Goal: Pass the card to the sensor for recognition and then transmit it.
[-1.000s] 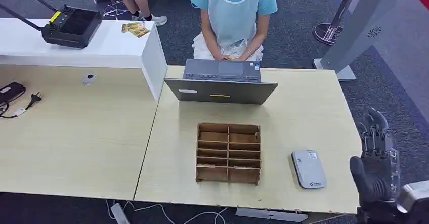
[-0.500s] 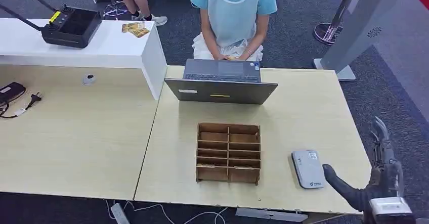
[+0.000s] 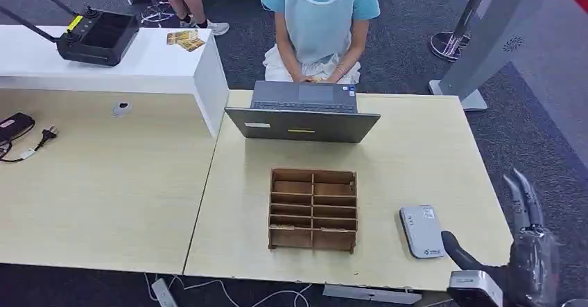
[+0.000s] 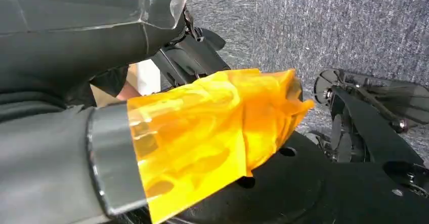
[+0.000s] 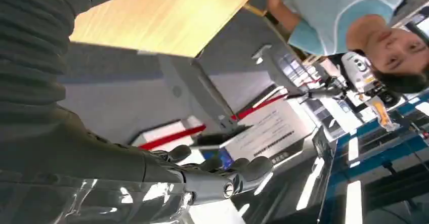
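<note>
The grey flat sensor (image 3: 422, 231) lies on the desk's near right part. My right hand (image 3: 520, 251) hovers just off the desk's near right corner, fingers stretched apart and empty, its thumb pointing toward the sensor without touching it. The right wrist view shows the same hand (image 5: 212, 176) with spread fingers holding nothing. Several yellow cards (image 3: 184, 39) lie on the white counter at the far left. My left hand (image 4: 212, 133) hangs low, wrapped in an orange see-through film, fingers stretched out inside it, nothing in them.
A wooden slotted organiser (image 3: 313, 209) stands mid-desk, left of the sensor. A grey laptop (image 3: 303, 111) sits at the far edge, with a seated person (image 3: 320, 23) behind it. A black controller (image 3: 97, 37) rests on the white counter. A grey stand (image 3: 496, 30) rises at the far right.
My right hand has turned and sunk lower at the desk's right corner; its thumb now reaches toward the sensor. Everything on the desk stayed put.
</note>
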`<action>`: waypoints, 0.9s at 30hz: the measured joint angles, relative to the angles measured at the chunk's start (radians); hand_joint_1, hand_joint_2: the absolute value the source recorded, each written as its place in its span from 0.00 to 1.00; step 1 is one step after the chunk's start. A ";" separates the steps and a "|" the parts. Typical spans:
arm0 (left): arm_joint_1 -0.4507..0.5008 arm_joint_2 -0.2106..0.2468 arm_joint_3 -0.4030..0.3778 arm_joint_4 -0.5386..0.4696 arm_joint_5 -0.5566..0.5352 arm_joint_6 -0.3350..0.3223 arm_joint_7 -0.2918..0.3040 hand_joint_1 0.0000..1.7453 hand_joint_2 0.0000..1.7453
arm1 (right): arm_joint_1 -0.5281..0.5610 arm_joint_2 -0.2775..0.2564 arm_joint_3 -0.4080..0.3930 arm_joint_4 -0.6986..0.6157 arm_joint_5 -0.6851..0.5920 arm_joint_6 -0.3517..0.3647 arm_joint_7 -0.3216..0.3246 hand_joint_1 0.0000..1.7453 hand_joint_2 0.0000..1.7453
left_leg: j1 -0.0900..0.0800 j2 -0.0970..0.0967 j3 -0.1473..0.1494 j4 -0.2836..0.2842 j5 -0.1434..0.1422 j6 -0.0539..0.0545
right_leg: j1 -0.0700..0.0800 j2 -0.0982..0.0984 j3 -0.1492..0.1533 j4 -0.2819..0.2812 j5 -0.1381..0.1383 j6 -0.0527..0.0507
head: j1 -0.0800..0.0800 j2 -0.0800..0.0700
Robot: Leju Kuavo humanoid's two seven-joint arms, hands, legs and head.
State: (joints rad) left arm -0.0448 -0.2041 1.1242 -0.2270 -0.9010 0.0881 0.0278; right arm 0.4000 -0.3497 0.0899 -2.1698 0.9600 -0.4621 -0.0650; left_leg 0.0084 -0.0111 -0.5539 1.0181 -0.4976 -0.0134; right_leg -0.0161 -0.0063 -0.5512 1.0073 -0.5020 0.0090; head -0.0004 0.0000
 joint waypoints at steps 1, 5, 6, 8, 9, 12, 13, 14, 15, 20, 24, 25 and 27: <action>0.000 0.000 0.001 -0.002 -0.002 -0.001 0.002 0.00 0.00 | 0.005 -0.013 0.008 -0.002 0.086 -0.026 0.055 0.00 1.00 | 0.000 0.000 0.000 0.000 0.000 0.000 | 0.000 -0.001 0.000 0.000 0.000 0.000 | 0.000 0.000; -0.002 -0.002 0.007 -0.005 -0.013 -0.004 0.007 0.00 0.00 | 0.006 -0.041 0.036 -0.002 0.309 -0.053 0.210 0.00 1.00 | 0.000 0.000 0.000 0.000 0.000 0.000 | 0.000 0.000 0.000 0.000 0.000 0.000 | 0.000 0.000; -0.002 -0.002 0.008 -0.006 -0.014 -0.006 0.007 0.00 0.00 | 0.004 -0.050 0.047 0.000 0.328 -0.051 0.228 0.00 1.00 | 0.000 0.000 0.000 0.000 0.000 0.000 | 0.000 0.000 0.000 0.000 0.000 0.000 | 0.000 0.000; -0.002 -0.003 0.013 -0.008 -0.014 -0.008 0.007 0.00 0.00 | -0.002 -0.068 0.068 0.000 0.336 -0.043 0.255 0.00 1.00 | 0.000 0.000 0.000 0.000 0.000 0.000 | 0.000 0.000 0.000 0.000 0.000 0.000 | 0.000 0.000; -0.002 -0.003 0.015 -0.009 -0.014 -0.009 0.007 0.00 0.00 | -0.006 -0.078 0.078 0.001 0.345 -0.041 0.272 0.00 1.00 | 0.000 0.000 0.000 0.000 0.000 0.000 | 0.000 0.000 0.000 0.000 0.000 0.000 | 0.000 0.000; -0.002 -0.003 0.017 -0.011 -0.014 -0.011 0.007 0.00 0.00 | -0.012 -0.097 0.098 0.001 0.352 -0.040 0.287 0.00 1.00 | 0.000 0.000 0.000 0.000 0.000 0.000 | 0.000 0.000 0.000 0.000 0.000 0.000 | 0.000 0.000; -0.002 -0.003 0.018 -0.011 -0.014 -0.011 0.007 0.00 0.00 | -0.014 -0.100 0.103 0.001 0.353 -0.039 0.287 0.00 1.00 | 0.000 0.000 0.000 0.000 0.000 0.000 | 0.000 0.000 0.000 0.000 0.000 0.000 | 0.000 0.000; -0.002 -0.004 0.019 -0.012 -0.014 -0.011 0.007 0.00 0.00 | -0.015 -0.104 0.106 0.001 0.353 -0.038 0.288 0.00 1.00 | 0.000 0.000 0.000 0.000 0.000 0.000 | 0.000 0.000 0.000 0.000 0.000 0.000 | 0.000 0.000; -0.002 -0.005 0.020 -0.012 -0.014 -0.011 0.007 0.00 0.00 | -0.015 -0.107 0.109 0.001 0.353 -0.038 0.291 0.00 1.00 | 0.000 0.000 0.000 0.000 0.000 0.000 | 0.000 0.000 0.000 0.000 0.000 0.000 | 0.000 0.000; -0.002 -0.005 0.023 -0.013 -0.015 -0.013 0.007 0.00 0.00 | -0.018 -0.123 0.120 0.001 0.391 -0.001 0.329 0.00 1.00 | 0.000 0.000 0.000 0.000 0.000 0.000 | 0.000 0.000 0.000 0.000 0.000 0.000 | 0.000 0.000; -0.002 -0.005 0.024 -0.016 -0.021 -0.018 0.007 0.00 0.00 | -0.048 -0.157 0.143 0.010 0.377 0.088 0.339 0.02 1.00 | 0.000 0.000 0.000 0.000 0.000 0.000 | 0.000 0.000 0.000 0.000 0.000 0.000 | 0.000 0.000; -0.002 -0.005 0.024 -0.016 -0.023 -0.019 0.006 0.00 0.00 | -0.061 -0.169 0.153 0.016 0.365 0.113 0.336 0.25 1.00 | 0.000 0.000 0.000 0.000 0.000 0.000 | 0.000 0.000 0.000 0.000 0.000 0.000 | 0.000 0.000; -0.002 -0.005 0.028 -0.017 -0.026 -0.020 0.005 0.00 0.00 | -0.091 -0.196 0.176 0.029 0.339 0.158 0.326 0.42 1.00 | 0.000 0.000 0.000 0.000 0.000 0.000 | 0.000 0.000 0.000 0.000 0.000 0.000 | 0.000 0.000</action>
State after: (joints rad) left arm -0.0468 -0.2090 1.1521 -0.2438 -0.9270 0.0679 0.0328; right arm 0.3095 -0.5459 0.2659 -2.1404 1.2989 -0.3040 0.2613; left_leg 0.0084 -0.0109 -0.5537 1.0181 -0.4974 -0.0134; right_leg -0.0161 -0.0063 -0.5508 1.0074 -0.5017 0.0092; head -0.0004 0.0000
